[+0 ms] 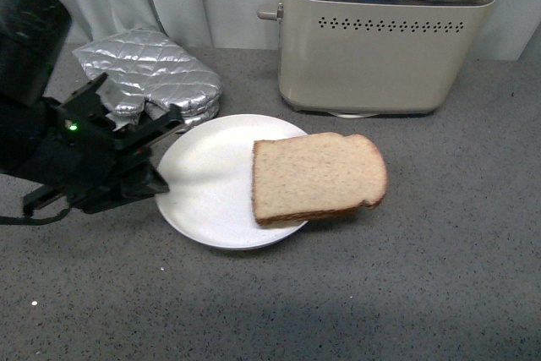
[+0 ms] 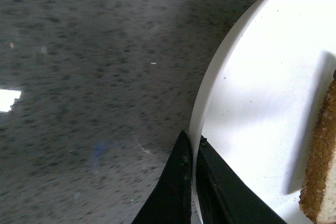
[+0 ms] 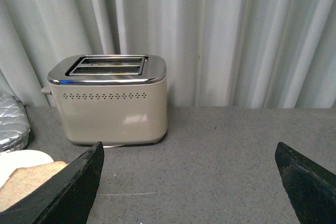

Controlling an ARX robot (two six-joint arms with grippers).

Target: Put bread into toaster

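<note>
The left hand (image 1: 166, 156) meets the white plate (image 1: 207, 200) at its rim, the bread slice (image 1: 317, 177) overhanging the opposite rim, silver quilted oven mitts (image 1: 148, 73) just behind the hand, and the beige toaster (image 1: 380, 48) well apart.

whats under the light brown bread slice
The round white plate lies under the light-brown bread slice; its right half overhangs the speckled grey countertop. Covered plate rim is hidden.

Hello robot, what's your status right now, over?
Left end effector clamped on round white plate rim. Right end effector open, empty. Light-brown bread slice overhangs plate. Beige chrome-topped toaster slots look empty.
</note>
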